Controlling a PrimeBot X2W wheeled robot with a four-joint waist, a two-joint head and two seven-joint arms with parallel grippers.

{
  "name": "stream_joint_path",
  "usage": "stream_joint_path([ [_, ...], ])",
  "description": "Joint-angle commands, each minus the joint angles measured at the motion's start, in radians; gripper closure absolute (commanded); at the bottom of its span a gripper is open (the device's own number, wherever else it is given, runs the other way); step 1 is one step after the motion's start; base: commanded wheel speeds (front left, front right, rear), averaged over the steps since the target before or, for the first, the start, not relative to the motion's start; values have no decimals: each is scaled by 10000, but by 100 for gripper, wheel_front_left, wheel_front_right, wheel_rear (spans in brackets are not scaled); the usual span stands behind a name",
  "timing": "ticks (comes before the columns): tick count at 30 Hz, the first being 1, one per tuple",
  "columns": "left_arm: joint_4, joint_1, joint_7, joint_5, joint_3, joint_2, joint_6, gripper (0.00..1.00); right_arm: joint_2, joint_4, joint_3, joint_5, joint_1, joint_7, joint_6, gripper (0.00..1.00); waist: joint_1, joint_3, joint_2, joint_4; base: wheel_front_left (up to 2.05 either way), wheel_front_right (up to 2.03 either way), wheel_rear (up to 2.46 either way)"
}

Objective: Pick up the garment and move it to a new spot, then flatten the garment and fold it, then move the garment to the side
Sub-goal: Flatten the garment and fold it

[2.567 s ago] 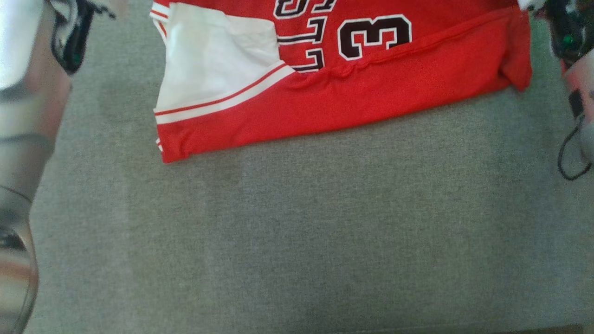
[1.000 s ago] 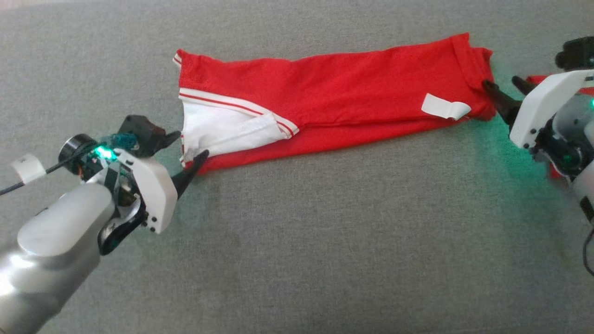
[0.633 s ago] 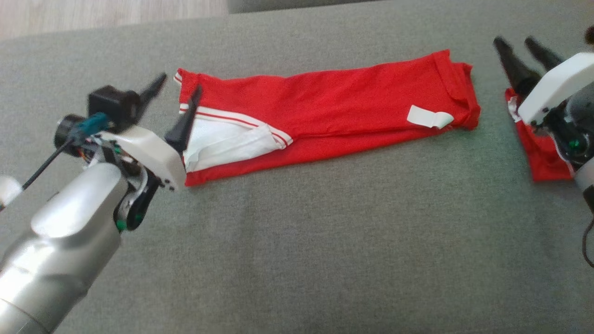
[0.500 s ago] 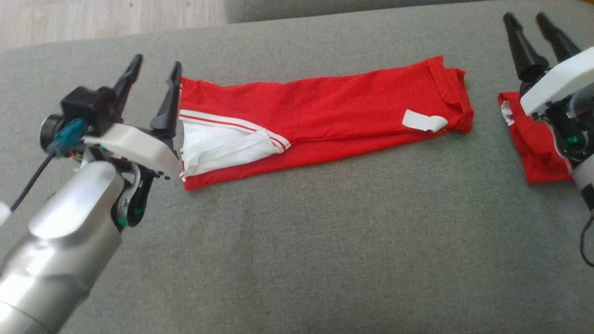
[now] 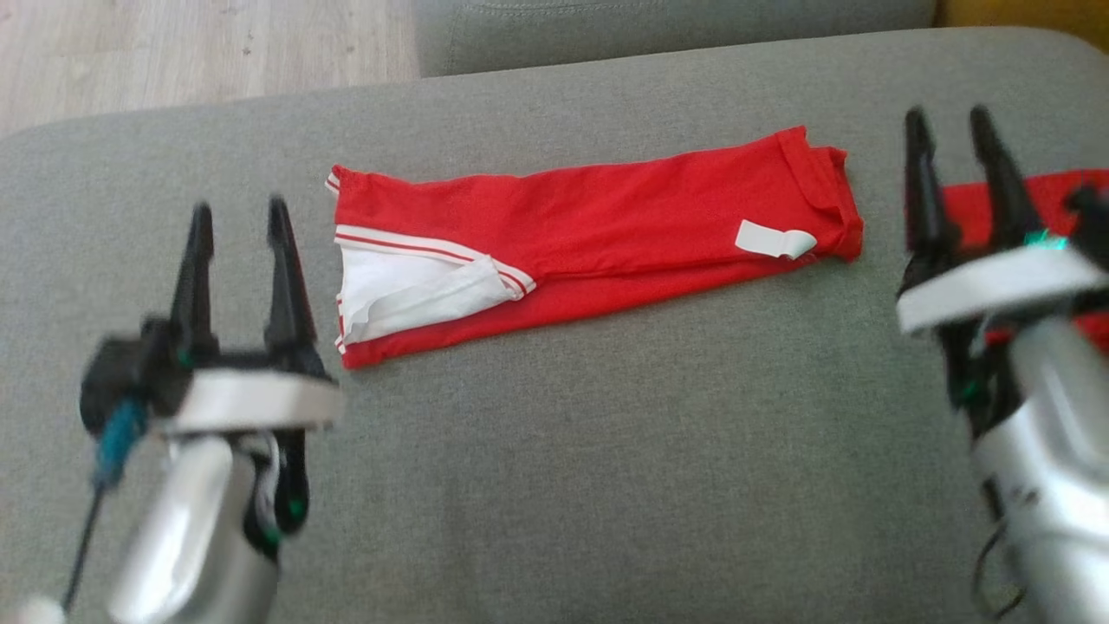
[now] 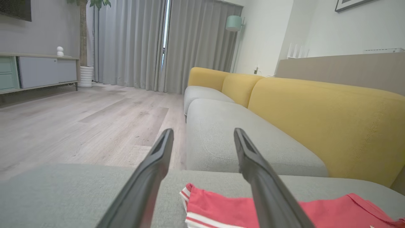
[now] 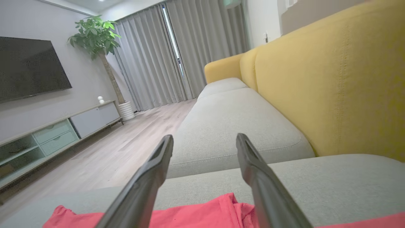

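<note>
**Both grippers spread and empty; garment folded on the cushion**

The left gripper (image 5: 240,208) is seen with its fingers parted and nothing between them. It is placed over the grey cushion (image 5: 606,451), just left of the garment (image 5: 598,234) and clear of it. The right gripper (image 5: 946,117) is likewise spread and empty, and is held near the garment's right end without contact.

The garment is laid as a long red strip across the far half of the cushion, slightly tilted. A white panel (image 5: 407,290) edged with red and white stripes is shown at its left end, and a white label (image 5: 774,240) near its right end.

Behind the right gripper a red piece (image 5: 1053,195) is partly hidden; whether it belongs to the same garment cannot be told. A wood floor (image 5: 173,52) is seen beyond the cushion, and a yellow backrest (image 6: 316,110) in the wrist views.
</note>
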Motion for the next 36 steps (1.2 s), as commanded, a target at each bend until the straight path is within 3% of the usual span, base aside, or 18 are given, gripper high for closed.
stream_joint_path([
  [1, -471, -117, -49, 313, 676, 41, -103, 0, 283, -462, -131, -402, 373, -103, -9, 0, 1, -9, -1, -12, 0, 0, 0],
  [6, -1003, 1154, -50, 1563, 1955, -1160, -733, 0, 1619, -1333, -1385, -2049, 1649, -105, -9, 0, 1, -19, -1, -23, 0, 0, 0],
  [13, -829, 1278, -50, 2480, 2840, -1837, -1750, 0, 2076, -1444, -1930, -2898, 1824, -105, -9, 0, 1, 308, -1, 157, 0, 0, 0],
  [25, -348, 631, -51, 2852, 2876, -2074, -2381, 0, 2161, 1238, -3545, -3601, -173, 1114, -9, 0, 1, 1391, -1, 829, 0, 0, 0],
  [36, -286, 337, -51, 2581, 2591, -2083, -2418, 0, 2316, 4498, -5728, -5014, -1714, 1509, -9, 0, 1, 1810, -1, 1132, 0, 0, 0],
])
